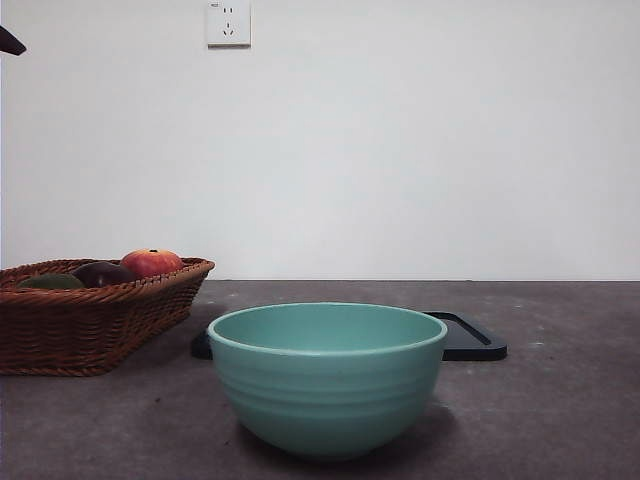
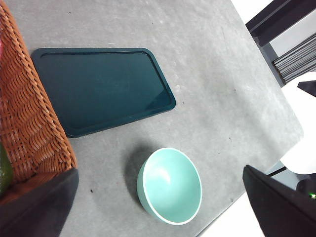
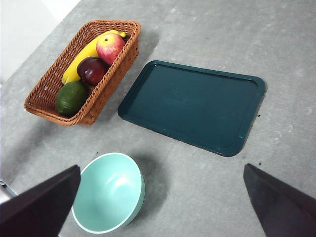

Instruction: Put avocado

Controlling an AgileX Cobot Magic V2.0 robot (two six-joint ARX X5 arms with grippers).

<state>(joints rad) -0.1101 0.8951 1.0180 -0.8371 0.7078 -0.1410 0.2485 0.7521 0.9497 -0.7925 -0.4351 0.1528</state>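
The avocado (image 3: 71,98) is dark green and lies at one end of a wicker basket (image 3: 107,86), beside a dark purple fruit (image 3: 91,70). In the front view only the avocado's top (image 1: 50,282) shows over the basket's rim (image 1: 90,330) at the far left. The left wrist view catches just a green sliver of the avocado (image 2: 3,170). My left gripper (image 2: 159,173) hangs high above the table, open and holding nothing. My right gripper (image 3: 161,168) is also high up, open and holding nothing. Neither is near the avocado.
The basket also holds a red-orange apple (image 3: 110,47) and a banana (image 3: 84,57). A teal bowl (image 1: 328,375) stands at the table's front middle. A dark green tray (image 3: 192,106) lies flat behind it, next to the basket. A black arm tip (image 1: 10,42) shows at the top left corner.
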